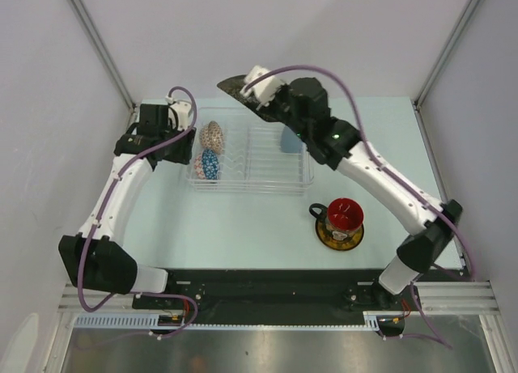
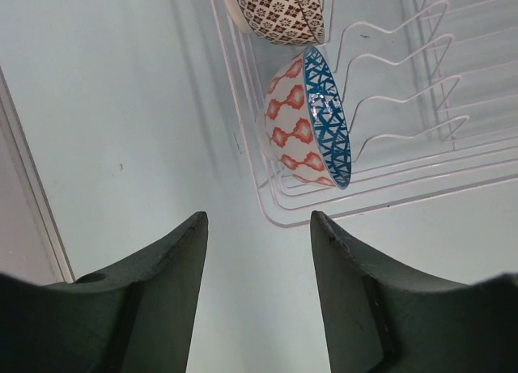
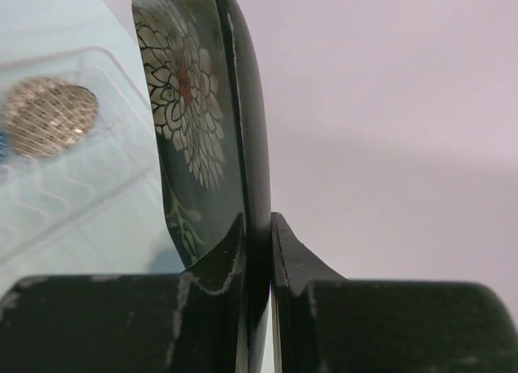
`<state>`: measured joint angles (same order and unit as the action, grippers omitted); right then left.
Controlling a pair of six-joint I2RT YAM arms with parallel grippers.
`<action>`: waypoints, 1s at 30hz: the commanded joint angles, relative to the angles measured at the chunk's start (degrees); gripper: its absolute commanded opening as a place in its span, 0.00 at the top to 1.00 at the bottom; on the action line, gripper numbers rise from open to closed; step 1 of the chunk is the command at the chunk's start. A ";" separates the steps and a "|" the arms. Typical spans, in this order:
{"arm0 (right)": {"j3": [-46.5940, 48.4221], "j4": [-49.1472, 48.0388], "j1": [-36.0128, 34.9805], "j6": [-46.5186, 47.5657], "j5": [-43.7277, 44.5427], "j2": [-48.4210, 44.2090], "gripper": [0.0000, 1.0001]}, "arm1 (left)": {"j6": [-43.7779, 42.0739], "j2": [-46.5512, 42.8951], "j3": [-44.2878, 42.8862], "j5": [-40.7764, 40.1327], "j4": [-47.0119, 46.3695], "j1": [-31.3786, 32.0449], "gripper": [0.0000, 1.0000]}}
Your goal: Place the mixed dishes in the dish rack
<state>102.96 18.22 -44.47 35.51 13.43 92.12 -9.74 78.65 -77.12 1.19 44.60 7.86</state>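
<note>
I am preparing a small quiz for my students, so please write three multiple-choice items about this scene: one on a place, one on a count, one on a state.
1. Where does the red mug stand?
A) on the yellow saucer, outside the dish rack
B) inside the rack
C) on an arm's base

2. How many patterned bowls stand on edge in the rack?
A) none
B) two
C) four

3. What is the state of the right gripper?
A) open and empty
B) shut on the black floral plate
C) shut on a spoon

Answers:
1 A: the top view shows the mug on the saucer, on the table nearer to the arms than the rack.
2 B: the beige lattice bowl and the blue-and-orange bowl stand at the rack's left end.
3 B: the right wrist view shows both fingers pinching the plate's edge.
</note>
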 commanded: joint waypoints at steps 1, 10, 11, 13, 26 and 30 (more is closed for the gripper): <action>3.19 -22.17 -2.91 29.14 2.06 6.66 1.00 | 1.48 -1.04 -1.45 5.84 -0.83 -3.19 0.41; 13.68 -17.24 -1.68 35.76 -4.99 18.79 1.00 | 1.12 -0.25 0.83 9.35 -1.88 -7.68 0.42; 14.28 -17.51 -1.50 35.86 -4.82 19.24 1.00 | 1.04 -0.17 0.92 9.36 -1.88 -9.34 0.42; 15.78 -16.38 -0.80 33.94 -6.30 20.46 1.00 | 0.42 -0.17 1.53 9.53 -2.15 -9.79 0.42; 17.63 -17.69 2.89 29.98 -7.10 26.53 1.00 | -0.98 0.98 3.56 11.29 -3.11 -10.85 0.42; 19.21 -17.69 3.69 28.13 -7.72 28.90 1.00 | -1.25 1.50 3.56 11.38 -2.94 -10.93 0.43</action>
<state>116.14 10.90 -41.63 65.04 6.17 120.62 -9.72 79.81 -73.78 10.83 43.03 -2.44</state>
